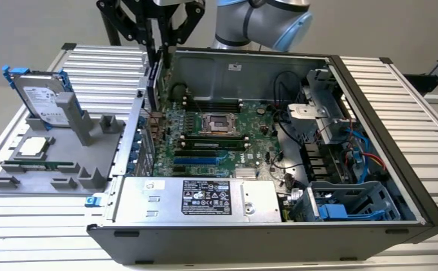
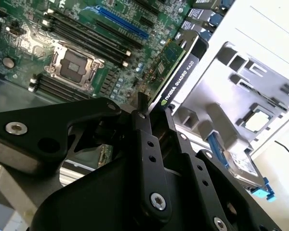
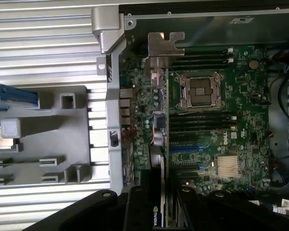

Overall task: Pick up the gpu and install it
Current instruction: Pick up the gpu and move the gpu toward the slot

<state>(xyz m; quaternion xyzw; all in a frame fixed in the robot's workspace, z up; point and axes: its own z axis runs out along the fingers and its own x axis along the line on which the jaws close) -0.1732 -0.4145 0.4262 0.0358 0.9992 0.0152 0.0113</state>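
Gripper shut tight on the gpu, fingers pinching both faces near one end. Card held on edge, black shroud edge toward the second wrist view, green board face toward the motherboard.

Position: over the open computer case, at the exterior view's left side of the board, close to the case's rear wall. Card looks clear of the board, not seated.

Step, as judged: pick-up done, install in hand, still being carried, not yet above the blue expansion slots.

Requirement, as judged: card's lower edge parallel to a slot and directly over it, metal bracket toward the rear wall opening, straight descent with no tilt.

Edges to mind: rear wall just beside the card on one side; CPU socket and memory slots on the other; power supply near the slots' end.

Room: open above the case. Hard drive on the grey fixture, well apart.
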